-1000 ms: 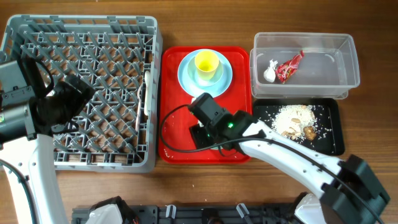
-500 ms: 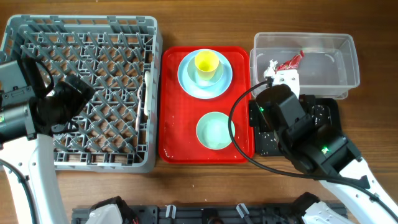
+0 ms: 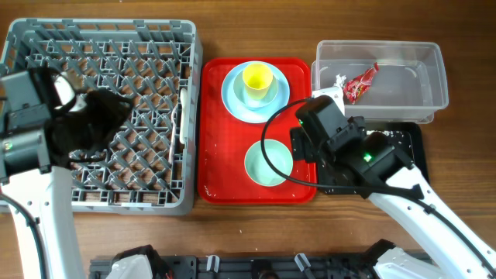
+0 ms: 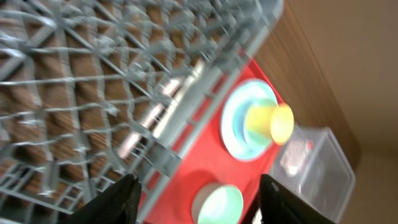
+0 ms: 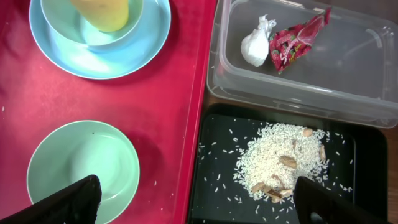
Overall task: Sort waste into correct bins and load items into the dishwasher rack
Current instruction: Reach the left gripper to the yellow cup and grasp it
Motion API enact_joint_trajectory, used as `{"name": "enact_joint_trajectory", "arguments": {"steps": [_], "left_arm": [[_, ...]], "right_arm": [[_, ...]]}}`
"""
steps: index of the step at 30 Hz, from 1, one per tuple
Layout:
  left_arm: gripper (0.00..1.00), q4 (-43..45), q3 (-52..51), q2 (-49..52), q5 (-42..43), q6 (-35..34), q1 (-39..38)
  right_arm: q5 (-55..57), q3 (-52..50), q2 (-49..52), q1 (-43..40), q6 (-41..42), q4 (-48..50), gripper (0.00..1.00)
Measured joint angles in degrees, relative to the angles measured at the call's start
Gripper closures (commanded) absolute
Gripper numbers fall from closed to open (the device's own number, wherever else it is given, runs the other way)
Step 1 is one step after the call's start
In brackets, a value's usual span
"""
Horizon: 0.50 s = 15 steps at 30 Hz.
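The grey dishwasher rack [image 3: 101,46] fills the left; my left gripper [image 3: 97,124] hovers over it, open and empty [image 4: 202,202]. A white utensil [image 3: 184,116] lies along the rack's right side. The yellow cup [image 3: 257,79] stands on the blue plate [image 3: 232,97] on the red tray; the green bowl [image 3: 267,164] sits in front, empty. My right gripper [image 3: 308,143] is open and empty [image 5: 199,202] above the seam between the red tray and the black tray [image 5: 367,174]. Rice scraps [image 5: 280,162] lie in the black tray. The red wrapper [image 5: 292,40] and tissue wad [image 5: 255,46] lie in the clear tub [image 5: 360,62].
The flat red tray [image 3: 217,178] sits between the rack and the bins. A few rice grains are scattered on it [image 5: 186,99]. The right arm [image 3: 403,194] covers much of the black tray in the overhead view. Bare wood table [image 3: 256,31] lies behind.
My right arm swung from over the green bowl to the right above the black tray, then back a little left. The bowl came into view. My left arm shifted right over the rack.
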Motion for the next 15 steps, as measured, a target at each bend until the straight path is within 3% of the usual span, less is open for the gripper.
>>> {"name": "enact_joint_trajectory", "arguments": {"steps": [1, 4, 7, 11, 15], "left_arm": [[0.72, 0.48, 0.00, 0.00, 1.55, 0.39, -3.65], [0.73, 3.58, 0.02, 0.00, -0.35, -0.09, -12.72], [0.71, 1.31, 2.67, 1.42, -7.15, -2.23, -24.15], [0.75, -5.07, 17.77, 12.79, -12.72, -3.04, -30.88], [0.74, -0.55, 19.85, 24.68, -13.92, -3.30, -37.35]], "right_arm": [[-0.33, 0.00, 0.52, 0.00, 0.00, 0.00, 0.00], [-0.52, 0.00, 0.94, 0.00, 0.02, 0.09, 0.00], [-0.57, 0.00, 1.20, 0.00, 0.02, 0.09, 0.00], [-0.72, 0.00, 1.27, 0.00, 0.00, 0.28, 0.00], [-0.74, 0.00, 1.31, 0.00, 0.00, 0.26, 0.00]]}}
